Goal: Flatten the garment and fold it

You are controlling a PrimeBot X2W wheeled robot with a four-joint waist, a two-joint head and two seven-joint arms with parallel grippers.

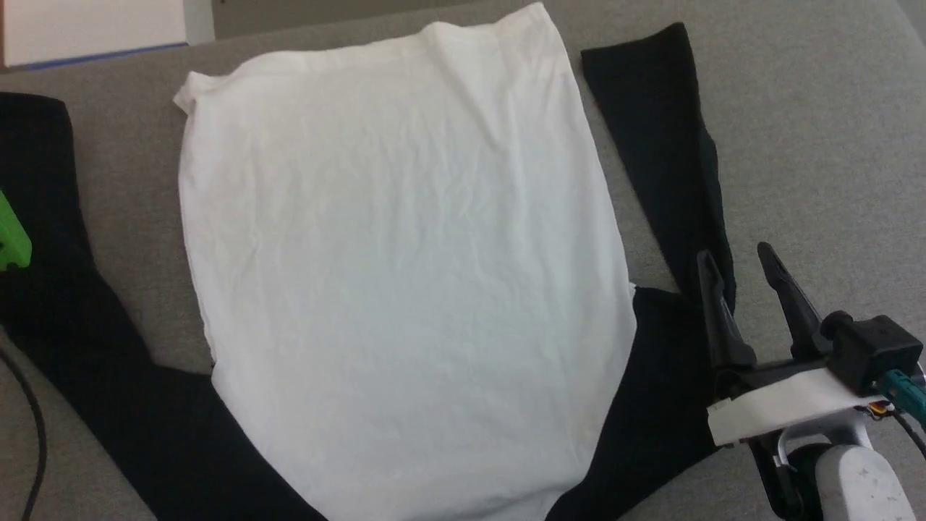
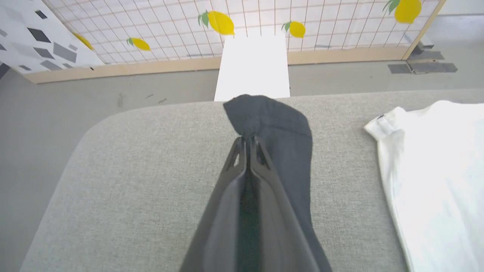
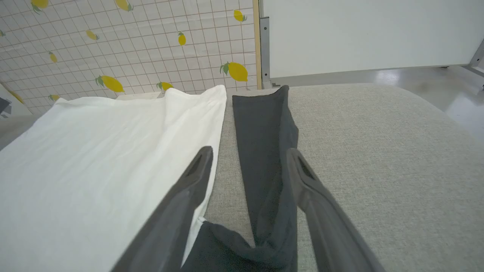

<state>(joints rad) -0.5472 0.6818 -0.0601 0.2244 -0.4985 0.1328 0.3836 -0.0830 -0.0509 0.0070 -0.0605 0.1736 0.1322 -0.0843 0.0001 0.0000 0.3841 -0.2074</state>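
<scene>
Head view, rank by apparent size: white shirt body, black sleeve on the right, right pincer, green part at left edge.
1. white shirt body
2. black sleeve
3. right pincer, enlarged by nearness
4. green part, cropped

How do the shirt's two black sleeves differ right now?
The left sleeve is pinched near its end in the left gripper's shut jaws; the right sleeve lies unheld, the right gripper's jaws open over it. The left sleeve puckers at the pinch; the right sleeve's end lies flat. Both are black; the right one rests on the grey surface, the left one's end is held up off it.
</scene>
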